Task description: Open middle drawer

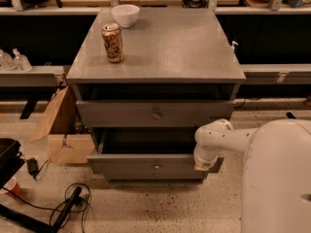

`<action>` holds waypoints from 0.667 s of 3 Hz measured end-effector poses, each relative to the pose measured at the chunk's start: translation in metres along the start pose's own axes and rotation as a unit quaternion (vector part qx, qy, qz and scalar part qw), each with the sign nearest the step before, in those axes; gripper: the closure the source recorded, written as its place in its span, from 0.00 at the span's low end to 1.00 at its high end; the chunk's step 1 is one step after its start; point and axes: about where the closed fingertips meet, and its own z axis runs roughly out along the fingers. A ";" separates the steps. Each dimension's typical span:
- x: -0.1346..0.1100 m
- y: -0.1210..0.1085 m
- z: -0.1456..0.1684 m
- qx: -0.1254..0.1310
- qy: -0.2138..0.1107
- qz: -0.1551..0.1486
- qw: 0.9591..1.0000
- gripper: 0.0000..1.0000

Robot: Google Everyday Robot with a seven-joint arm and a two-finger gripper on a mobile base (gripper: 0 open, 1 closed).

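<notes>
in the lower middle of the frame the middle drawer [126,164] stands open. its flat grey front sits forward of the taller drawer [121,114] above it, and a dark gap shows behind the front. its small round knob [156,166] is at the centre of the front. both drawers belong to the grey cabinet [160,47] that fills the centre of the frame.

the gripper [201,165] is at the right end of the middle drawer's front, at the tip of the white arm [228,137] that reaches in from the robot's body [282,178] at lower right. we cannot tell whether it is apart or together.

on the cabinet top, toward the upper left, a drink can [112,42] stands upright. a white bowl [125,14] sits above it near the far edge, apart from it. a cardboard box [60,130] leans left of the cabinet. black cables [73,203] lie on the floor at lower left.
</notes>
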 end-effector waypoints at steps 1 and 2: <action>0.000 0.000 -0.001 0.000 0.000 0.000 1.000 1.00; 0.000 0.000 -0.002 0.000 0.000 0.000 1.000 1.00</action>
